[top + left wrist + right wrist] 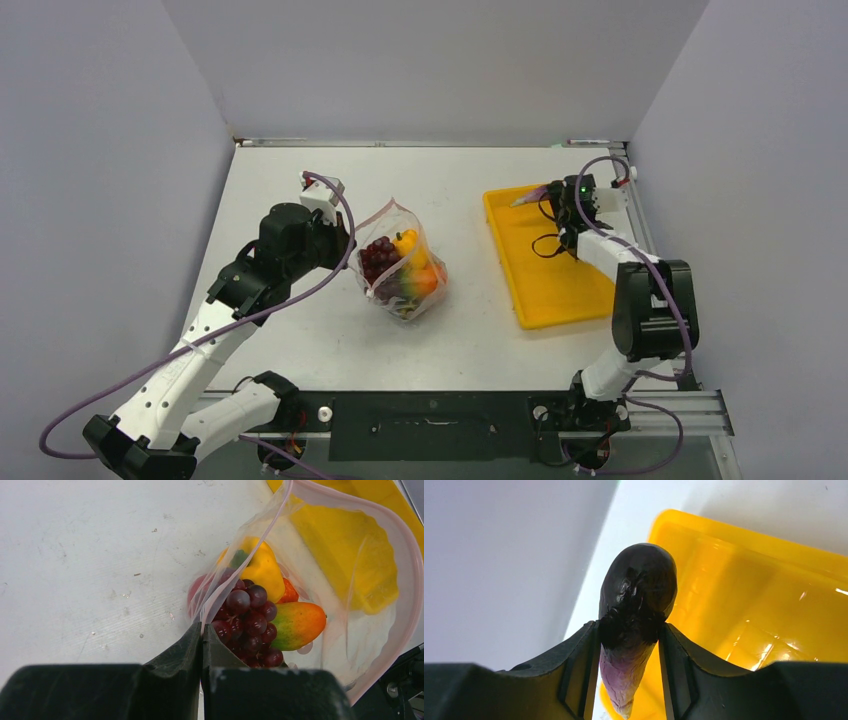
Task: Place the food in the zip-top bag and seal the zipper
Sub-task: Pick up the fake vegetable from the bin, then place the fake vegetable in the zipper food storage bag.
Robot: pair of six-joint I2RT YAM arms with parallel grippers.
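Closest in, the left tool [202, 645] is pinched shut on the rim of the zip-top bag [360, 645], a clear crinkly pouch standing on the table [90, 555] with its pink zipper [406, 560] gaping. Inside sit a dark red grape bunch [247, 615], a yellow pepper [262, 567] and an orange-green piece [297, 625]. Over the yellow tray [744, 580]'s far corner, the right tool [630, 645] clamps a glossy dark eggplant [639, 585], pale purple at its tapered end.
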